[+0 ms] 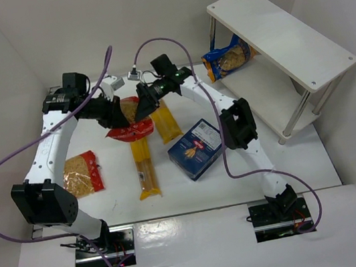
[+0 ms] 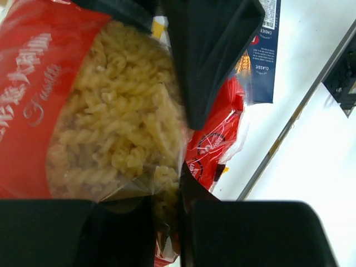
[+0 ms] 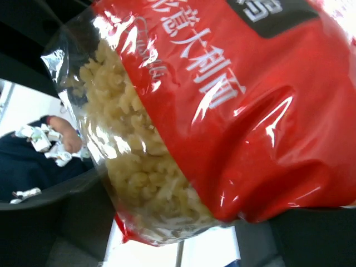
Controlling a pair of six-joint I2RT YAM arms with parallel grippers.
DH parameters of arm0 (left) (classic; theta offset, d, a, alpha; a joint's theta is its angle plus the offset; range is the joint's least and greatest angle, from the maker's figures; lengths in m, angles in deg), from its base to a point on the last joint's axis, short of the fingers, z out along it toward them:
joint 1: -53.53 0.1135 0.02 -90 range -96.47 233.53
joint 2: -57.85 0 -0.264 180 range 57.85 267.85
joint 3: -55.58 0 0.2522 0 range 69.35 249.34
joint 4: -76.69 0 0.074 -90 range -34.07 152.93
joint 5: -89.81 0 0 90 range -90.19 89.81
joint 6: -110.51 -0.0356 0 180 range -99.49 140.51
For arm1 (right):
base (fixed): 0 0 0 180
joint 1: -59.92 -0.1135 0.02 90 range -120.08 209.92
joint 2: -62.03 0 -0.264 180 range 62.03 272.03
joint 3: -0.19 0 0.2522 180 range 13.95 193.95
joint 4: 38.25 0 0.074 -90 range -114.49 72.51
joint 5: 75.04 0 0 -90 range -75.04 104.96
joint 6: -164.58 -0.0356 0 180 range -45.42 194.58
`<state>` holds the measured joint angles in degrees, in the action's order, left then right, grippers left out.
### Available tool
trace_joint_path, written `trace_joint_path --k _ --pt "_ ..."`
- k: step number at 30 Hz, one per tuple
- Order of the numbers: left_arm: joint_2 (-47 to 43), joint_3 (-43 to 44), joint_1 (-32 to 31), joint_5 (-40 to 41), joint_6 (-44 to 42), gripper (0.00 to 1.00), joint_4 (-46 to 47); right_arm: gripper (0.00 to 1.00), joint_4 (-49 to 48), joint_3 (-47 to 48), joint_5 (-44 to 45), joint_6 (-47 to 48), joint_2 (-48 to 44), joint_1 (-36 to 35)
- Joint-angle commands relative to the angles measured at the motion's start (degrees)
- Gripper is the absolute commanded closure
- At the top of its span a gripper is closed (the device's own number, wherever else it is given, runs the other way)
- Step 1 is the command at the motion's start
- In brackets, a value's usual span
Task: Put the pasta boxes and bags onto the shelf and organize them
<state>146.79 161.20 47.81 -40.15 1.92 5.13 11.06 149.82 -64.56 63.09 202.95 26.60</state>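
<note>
Red-edged clear bag [image 2: 111, 122] of yellow fusilli; dark blue carton [image 1: 196, 149]; white shelf [image 1: 278, 36]

Red-edged fusilli bag [image 1: 128, 129] hangs above the spaghetti packs [image 1: 146, 169].

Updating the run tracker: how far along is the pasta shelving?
Done: one blue-edged bag sits on the lower board of the shelf.
In hand: the left hand is shut on a red fusilli bag. The right hand is right at it, grip unclear.
To go: the other red-edged bag, two spaghetti packs and the blue box, all on the table.
</note>
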Motion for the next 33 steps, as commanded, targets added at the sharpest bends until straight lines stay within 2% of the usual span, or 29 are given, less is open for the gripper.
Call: trace_joint_path --k 1,3,4,5,6,7,10,14,20,24,28,30,31,33 --pt "0.17 0.43 -0.88 -4.16 0.48 1.0 7.09 0.31 -1.54 4.14 -13.64 1.03 -8.47 -1.66" --pt "0.17 0.43 -0.88 -3.54 0.48 1.0 7.09 0.55 -1.54 4.14 -13.64 1.64 -8.47 -1.66" --pt "0.17 0.43 -0.88 -2.58 0.48 1.0 7.09 0.88 -1.54 3.53 -13.64 1.64 -8.47 -1.66" --pt "0.17 0.95 -0.88 -1.36 1.09 0.98 7.09 1.0 -1.54 3.52 -13.64 2.16 -8.47 -1.66" --pt "0.17 0.96 -0.88 -0.39 1.1 0.74 7.09 1.0 -2.15 3.0 -13.64 2.17 -8.47 -0.96" --pt "0.17 0.96 -0.88 0.84 1.1 0.57 7.09 1.0 -2.15 2.3 -13.64 2.17 -8.99 -0.26" --pt "-1.66 -0.79 -0.88 7.78 1.97 0.17 6.56 1.0 -2.85 -0.07 -10.57 2.17 -10.22 1.59" --pt "-6.4 -6.06 3.06 16.48 3.3 0.0 9.28 1.0 -4.52 -4.29 -3.73 1.29 -12.33 6.41" --pt "-11.07 -11.78 11.07 19.75 5.14 0.0 12.79 1.0 4.42 -3.34 5.16 11.64 -14.45 8.45" --pt "-13.27 -15.82 15.37 22.64 5.67 0.0 14.99 1.0 12.08 1.84 16.75 20.61 -16.29 8.45" --pt "-15.11 -20.38 16.7 26.24 6.72 0.0 17.8 1.0 13.93 2.47 32.19 25.62 -18.75 7.92" --pt "-15.73 -21.62 17.4 26.25 7.25 0.0 18.51 1.0 15.07 2.47 37.14 27.3 -20.15 7.31" --pt "-15.73 -22.24 18.01 26.78 7.25 0.0 19.21 1.0 15.07 2.47 43.08 28.09 -20.68 6.52" --pt "-15.73 -23.39 18.54 26.78 7.77 0.0 19.83 1.0 15.6 0.89 49.08 31.07 -21.83 5.46"
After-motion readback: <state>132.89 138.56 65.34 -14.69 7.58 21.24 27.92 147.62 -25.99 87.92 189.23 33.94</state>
